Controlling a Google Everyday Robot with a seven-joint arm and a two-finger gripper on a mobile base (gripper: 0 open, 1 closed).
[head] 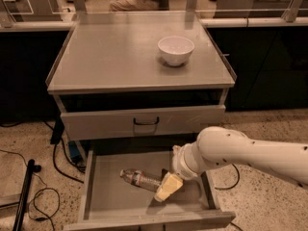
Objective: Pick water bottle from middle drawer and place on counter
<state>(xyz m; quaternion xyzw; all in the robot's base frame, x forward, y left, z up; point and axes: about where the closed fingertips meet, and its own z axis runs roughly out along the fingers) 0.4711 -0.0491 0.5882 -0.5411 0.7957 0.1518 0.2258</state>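
The water bottle (138, 178) lies on its side on the floor of the open middle drawer (110, 196), cap toward the left. My gripper (166, 187) with pale yellow fingers reaches down into the drawer from the right and sits at the bottle's right end, touching or just over it. My white arm (240, 153) comes in from the right edge. The counter (120, 57) is the grey cabinet top above.
A white bowl (176, 49) stands on the counter at the right rear. A closed drawer front with a black handle (146, 121) sits above the open drawer. Cables (29, 196) and a black pole lie on the floor to the left.
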